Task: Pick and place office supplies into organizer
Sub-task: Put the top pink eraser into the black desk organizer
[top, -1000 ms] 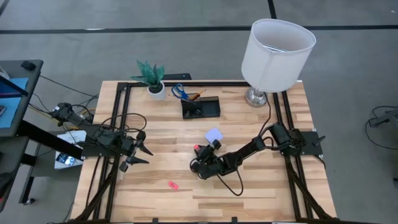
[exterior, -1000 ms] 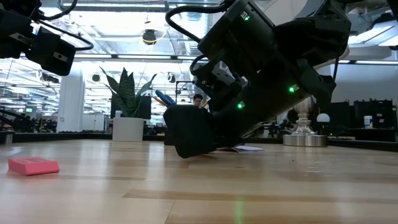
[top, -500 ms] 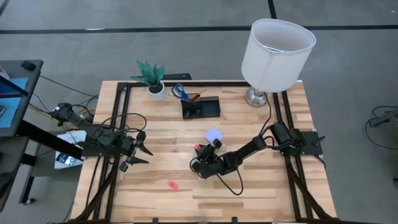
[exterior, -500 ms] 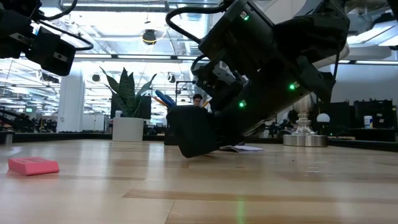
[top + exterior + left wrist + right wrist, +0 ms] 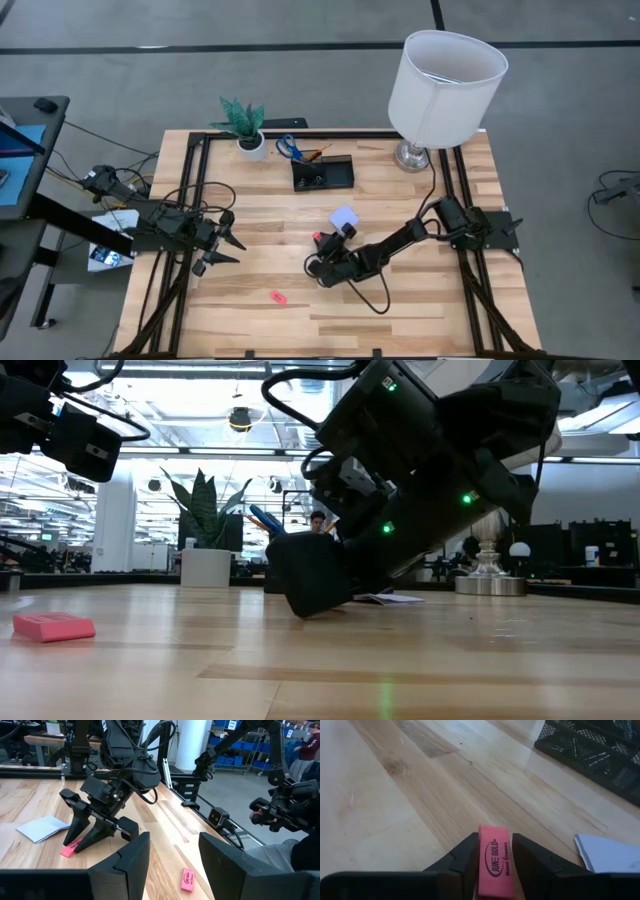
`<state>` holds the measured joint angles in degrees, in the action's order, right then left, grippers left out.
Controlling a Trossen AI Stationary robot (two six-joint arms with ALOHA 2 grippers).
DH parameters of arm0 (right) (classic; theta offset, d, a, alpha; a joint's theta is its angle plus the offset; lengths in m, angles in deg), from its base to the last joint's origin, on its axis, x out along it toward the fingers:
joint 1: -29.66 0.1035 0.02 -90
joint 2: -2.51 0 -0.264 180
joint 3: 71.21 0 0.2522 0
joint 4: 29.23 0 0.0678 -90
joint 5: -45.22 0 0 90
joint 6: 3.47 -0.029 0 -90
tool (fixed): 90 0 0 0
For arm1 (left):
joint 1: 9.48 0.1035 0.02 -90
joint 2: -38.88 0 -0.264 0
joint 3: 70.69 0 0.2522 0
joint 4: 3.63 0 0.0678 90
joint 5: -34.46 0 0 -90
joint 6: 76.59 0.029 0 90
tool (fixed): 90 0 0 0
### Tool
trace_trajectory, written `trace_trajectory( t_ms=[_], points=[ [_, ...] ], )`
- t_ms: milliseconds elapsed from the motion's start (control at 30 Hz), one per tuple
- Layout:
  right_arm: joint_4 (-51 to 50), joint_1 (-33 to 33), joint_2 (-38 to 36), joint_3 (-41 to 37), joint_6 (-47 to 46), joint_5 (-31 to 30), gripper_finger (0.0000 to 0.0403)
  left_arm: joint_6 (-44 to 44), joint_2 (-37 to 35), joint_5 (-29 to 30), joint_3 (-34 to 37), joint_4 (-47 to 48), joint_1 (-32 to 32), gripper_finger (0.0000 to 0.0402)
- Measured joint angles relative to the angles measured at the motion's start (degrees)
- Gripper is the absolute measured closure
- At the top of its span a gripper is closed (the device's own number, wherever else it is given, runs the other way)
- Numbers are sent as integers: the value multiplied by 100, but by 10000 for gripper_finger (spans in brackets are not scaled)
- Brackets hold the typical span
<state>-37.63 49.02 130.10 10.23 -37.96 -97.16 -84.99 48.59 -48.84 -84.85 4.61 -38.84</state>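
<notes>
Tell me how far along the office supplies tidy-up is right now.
Done: scissors and an orange pencil stand in the organizer. In hand: the right hand is closing on a pink eraser on the table. Left: a second eraser and the note pad. The left hand waits open.

I see the worktop [image 5: 420, 300] as pale planked wood with a slight sheen and visible grain. The pink eraser [image 5: 495, 860] looks matt rubber with printed lettering. The organizer [image 5: 600, 750] is black wire mesh. The note pad [image 5: 610, 855] is plain paper. My gripper [image 5: 170, 855] fingers [image 5: 132, 857] look matt black plastic.
</notes>
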Motion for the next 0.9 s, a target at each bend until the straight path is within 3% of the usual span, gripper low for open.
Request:
trace_trajectory(
  t_ms=[333,767,900],
  points=[
    [15,2,2,46,172,0,329,0,0,-8,-1,2,0,239],
    [-46,0,-17,52,149,206,306,0,1,-20,0,2,1,239],
    [-204,-9,-27,62,-279,320,287,-1,2,-20,0,2,0,239]
  ],
)
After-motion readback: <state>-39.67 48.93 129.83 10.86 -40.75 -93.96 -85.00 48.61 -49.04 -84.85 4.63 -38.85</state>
